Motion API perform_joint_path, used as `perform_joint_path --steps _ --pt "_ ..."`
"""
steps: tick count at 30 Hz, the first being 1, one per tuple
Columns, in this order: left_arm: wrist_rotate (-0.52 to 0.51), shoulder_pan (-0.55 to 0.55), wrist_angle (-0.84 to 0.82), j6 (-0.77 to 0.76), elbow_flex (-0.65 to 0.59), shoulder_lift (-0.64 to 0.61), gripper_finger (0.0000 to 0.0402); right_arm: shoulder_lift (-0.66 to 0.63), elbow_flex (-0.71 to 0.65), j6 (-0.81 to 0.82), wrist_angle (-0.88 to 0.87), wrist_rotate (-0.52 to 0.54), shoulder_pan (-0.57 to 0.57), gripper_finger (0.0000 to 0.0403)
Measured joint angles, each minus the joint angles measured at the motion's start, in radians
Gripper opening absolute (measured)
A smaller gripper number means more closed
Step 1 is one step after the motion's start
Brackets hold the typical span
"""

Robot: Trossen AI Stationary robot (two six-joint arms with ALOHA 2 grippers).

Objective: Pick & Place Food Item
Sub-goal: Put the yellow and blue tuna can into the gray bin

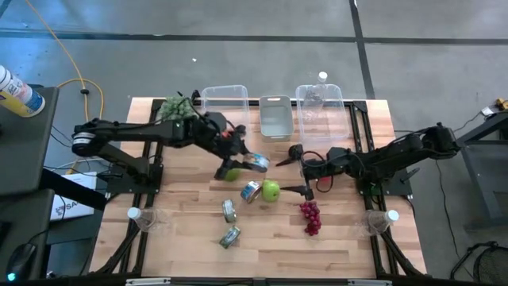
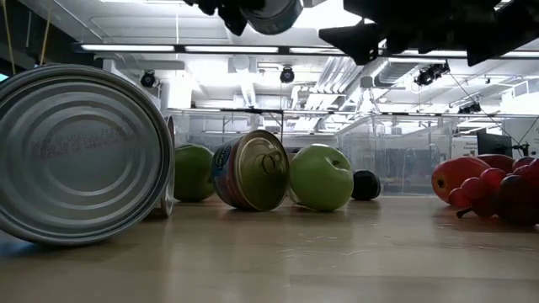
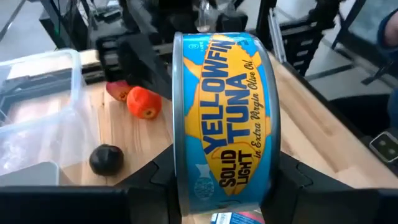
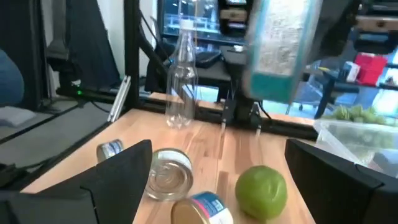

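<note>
Left gripper (image 1: pixel 255 162): clamped on tuna can (image 3: pixel 225 115), held above table (image 1: pixel 349 238), mid-board.
Right gripper (image 1: pixel 300 170): fingers apart, empty, near green apple (image 1: pixel 271 190).
Grapes (image 1: pixel 310 218): front right.

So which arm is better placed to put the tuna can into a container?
The left. Its left gripper is shut on the tuna can, lifted above the table near the clear containers. The right gripper is open and empty, hovering near the green apple.

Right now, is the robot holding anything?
Yes. The left end effector grips a tuna can by its flat ends; the right end effector holds nothing.
</note>
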Motion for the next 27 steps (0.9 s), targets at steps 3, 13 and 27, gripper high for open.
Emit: perform_joint_path --steps 3,13,27 --pt "-0.036 -0.022 0.003 0.027 0.0 0.008 0.0141 -0.002 0.0 0.0 0.023 0.024 0.001 0.0357" --pt "-0.045 -0.03 0.033 0.035 0.0 0.011 0.0141 0.002 0.0 0.0 0.114 0.054 0.0 0.0357" --pt "-0.045 -0.033 0.051 0.014 0.0 0.013 0.0141 0.255 0.14 -0.045 0.261 0.165 0.001 0.0357"
